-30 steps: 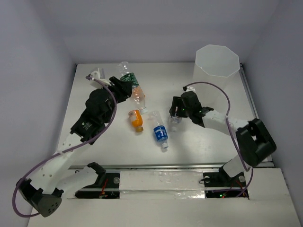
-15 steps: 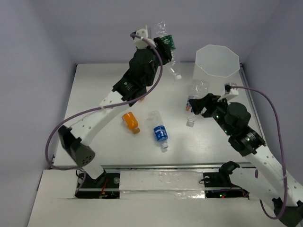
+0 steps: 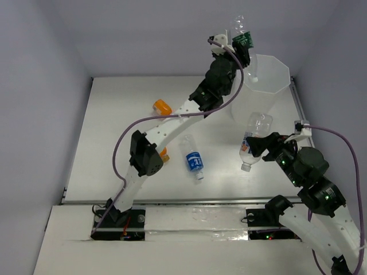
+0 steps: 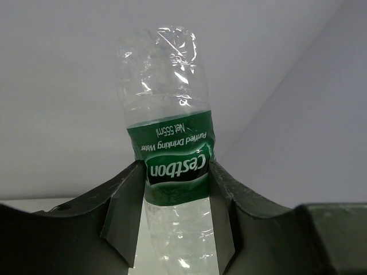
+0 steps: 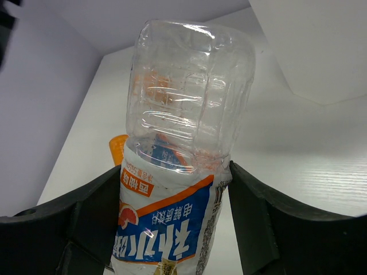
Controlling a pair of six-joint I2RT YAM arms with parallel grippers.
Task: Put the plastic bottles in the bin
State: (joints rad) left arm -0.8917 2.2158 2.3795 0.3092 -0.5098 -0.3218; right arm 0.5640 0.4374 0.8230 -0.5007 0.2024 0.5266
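My left gripper (image 3: 241, 47) is raised high at the left rim of the translucent white bin (image 3: 269, 74), shut on a clear bottle with a green label (image 3: 239, 26). The left wrist view shows that green-label bottle (image 4: 175, 166) upside down and pinched at the label by the left gripper (image 4: 175, 192). My right gripper (image 3: 259, 146) holds a clear bottle with a blue, white and orange label (image 3: 258, 125) above the table, in front of the bin, cap down. In the right wrist view the right gripper (image 5: 172, 226) clamps this bottle (image 5: 183, 132) at its label.
A blue-label bottle (image 3: 194, 161) lies mid-table. One orange bottle (image 3: 162, 106) lies further back on the left. Another orange bottle (image 3: 164, 153) peeks from behind the left arm's elbow. The bin's wall (image 5: 321, 51) fills the upper right of the right wrist view.
The left arm has swung the green-label bottle from the table's far left up to the bin's rim. The right arm has lifted its bottle and drawn it rightward.
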